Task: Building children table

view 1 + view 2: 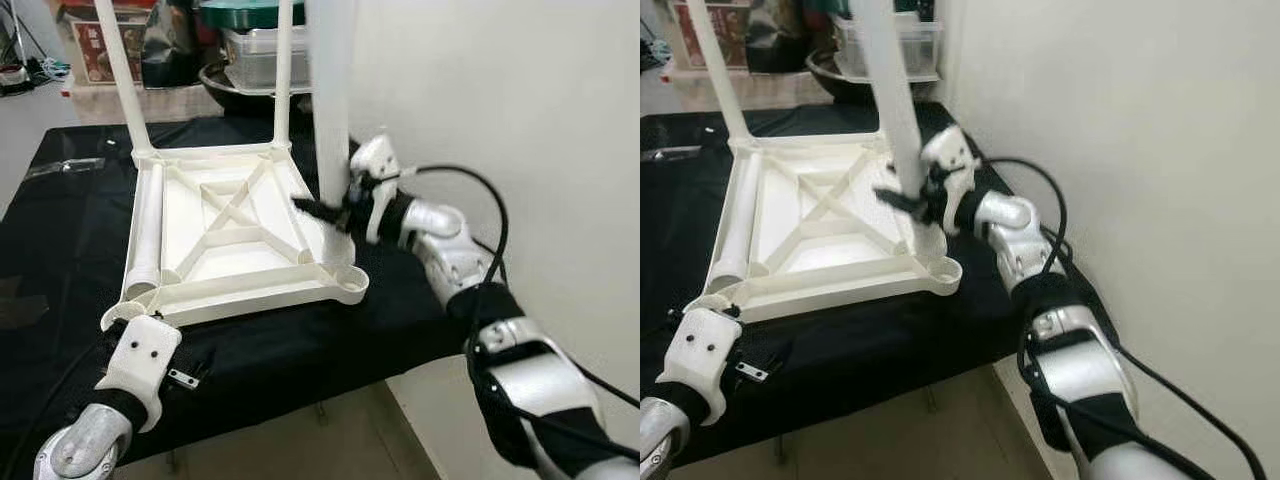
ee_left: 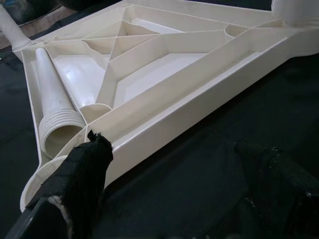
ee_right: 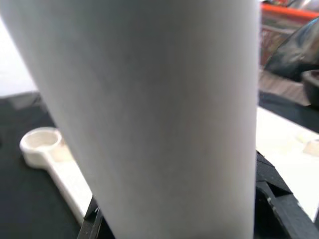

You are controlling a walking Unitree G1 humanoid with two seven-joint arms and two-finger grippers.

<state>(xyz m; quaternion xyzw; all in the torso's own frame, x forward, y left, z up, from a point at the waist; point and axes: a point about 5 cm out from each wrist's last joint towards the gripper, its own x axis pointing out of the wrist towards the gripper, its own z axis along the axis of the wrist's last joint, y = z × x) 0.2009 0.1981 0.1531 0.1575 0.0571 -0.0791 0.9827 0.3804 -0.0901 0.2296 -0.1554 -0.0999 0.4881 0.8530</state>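
White plastic tabletop [image 1: 235, 235] lies upside down on a black cloth-covered surface [image 1: 60, 220], centre of the left eye frame, ribbed underside up. Two legs already stand in the far corner sockets: far-left leg [image 1: 122, 75] and far-right leg [image 1: 283, 70], both rising out of the top of the frame. A third leg [image 1: 330, 100] stands upright at the near-right area, just above the empty-looking corner socket [image 1: 345, 282]; the right gripper [image 1: 335, 212] is clenched around its lower part, fingers wrapping the tube. A fourth, loose leg [image 1: 147, 225] lies flat inside the tabletop along its left edge, threaded end toward the near-left corner. Left gripper [image 1: 140, 355] rests at the near-left corner, lower left of frame; in the left wrist view its fingers [image 2: 82, 174] stand apart, holding nothing. Judgement: the parts look like light, stiff, hollow moulded plastic, smooth and likely slippery; hold a leg low near the thread for control while turning. Upper frame: a clear lidded bin [image 1: 262, 55] stacked on a dark bowl [image 1: 225, 90]; contents cannot be made out.
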